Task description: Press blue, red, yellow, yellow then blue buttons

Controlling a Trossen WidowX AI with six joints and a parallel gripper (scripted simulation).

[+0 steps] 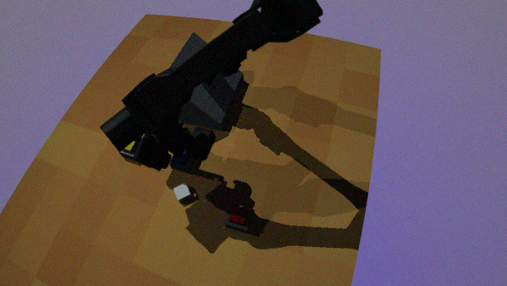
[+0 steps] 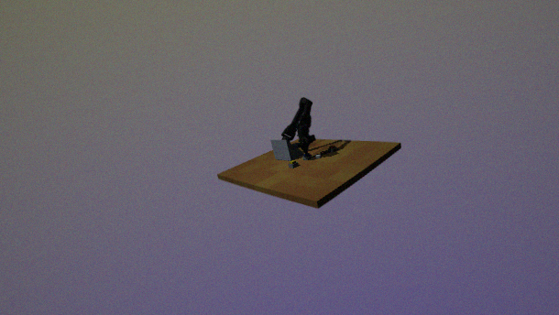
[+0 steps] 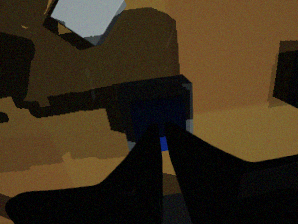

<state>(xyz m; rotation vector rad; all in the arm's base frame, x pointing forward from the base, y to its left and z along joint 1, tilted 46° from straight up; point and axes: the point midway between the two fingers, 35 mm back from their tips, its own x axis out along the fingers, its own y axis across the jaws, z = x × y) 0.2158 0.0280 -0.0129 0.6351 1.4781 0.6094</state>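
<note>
Wrist view: the gripper (image 3: 161, 145) is seen closed to a narrow point with nothing held, its joined tips set down on the blue button (image 3: 158, 112), of which only a dark blue face shows in shadow. A white block (image 3: 87, 4) is seen beyond it, apart from the gripper. From the top view, the arm (image 1: 199, 71) is stretched from the far edge of the bench (image 1: 316, 100) toward the left edge. The yellow button (image 1: 130, 146) is partly covered beside the wrist, and the red button (image 1: 238, 216) lies nearer the front edge, in shadow, well apart from the gripper.
</note>
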